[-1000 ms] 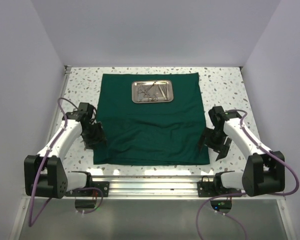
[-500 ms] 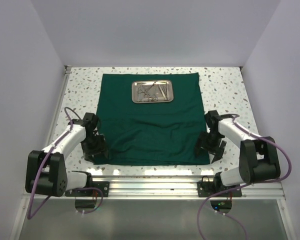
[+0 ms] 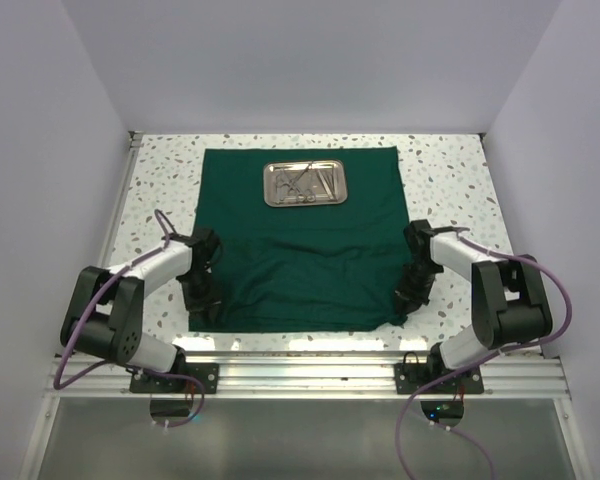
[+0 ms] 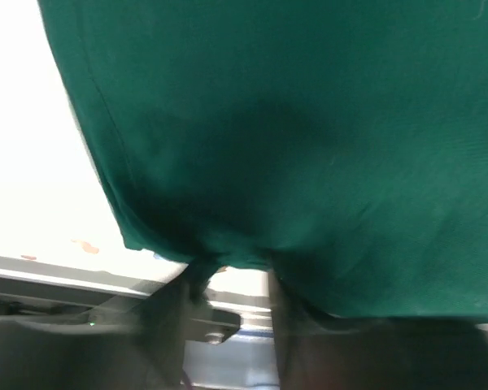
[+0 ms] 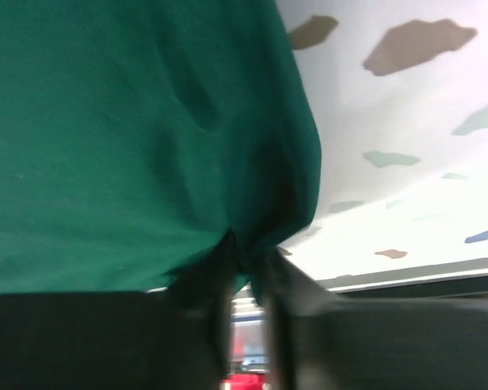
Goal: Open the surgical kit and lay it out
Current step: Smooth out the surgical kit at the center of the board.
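Speckled table point(image 3: 450, 170), green cloth point(image 3: 310, 260) (near-right corner pinched, near-left unclear), tray point(image 3: 270, 185)

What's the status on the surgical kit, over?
Right gripper pinching green cloth, near-right corner. Left gripper at near-left corner, grip unclear. Steel tray with instruments far-centre on cloth. Nothing obstructing.

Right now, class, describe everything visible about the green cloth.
The green cloth is dark, matte fabric, spread nearly flat on the speckled table, wrinkled near its front edge. A steel tray sits on its far half. The right gripper pinches its near right corner; the left gripper straddles the puckered near left one.
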You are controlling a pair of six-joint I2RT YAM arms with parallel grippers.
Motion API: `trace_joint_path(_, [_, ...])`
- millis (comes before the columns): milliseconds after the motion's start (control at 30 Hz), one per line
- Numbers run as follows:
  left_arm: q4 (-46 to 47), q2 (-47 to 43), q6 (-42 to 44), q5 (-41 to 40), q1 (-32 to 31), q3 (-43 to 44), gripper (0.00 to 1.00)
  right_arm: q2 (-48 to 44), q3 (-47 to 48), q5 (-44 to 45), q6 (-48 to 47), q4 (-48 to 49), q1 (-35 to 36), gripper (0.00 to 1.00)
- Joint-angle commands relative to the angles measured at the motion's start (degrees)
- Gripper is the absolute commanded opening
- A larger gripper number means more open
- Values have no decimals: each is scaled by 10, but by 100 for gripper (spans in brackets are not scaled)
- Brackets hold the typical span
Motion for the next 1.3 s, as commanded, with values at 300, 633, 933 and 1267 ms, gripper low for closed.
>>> trace_joint_path(300, [-80, -23, 34, -63, -2, 85, 0, -33, 48, 73, 1, -82, -1, 0])
trace_joint_path(633, [-196, -79, 35, -2, -1, 172, 0, -179, 76, 103, 17, -255, -59, 14])
trace_joint_path(933, [-206, -144, 52, 238, -2, 203, 94, -209, 177, 94, 15, -326, -60, 87])
trace_joint_path(1267, [13, 45, 75, 81, 7, 327, 100, -10, 249, -54, 1, -56, -59, 89])
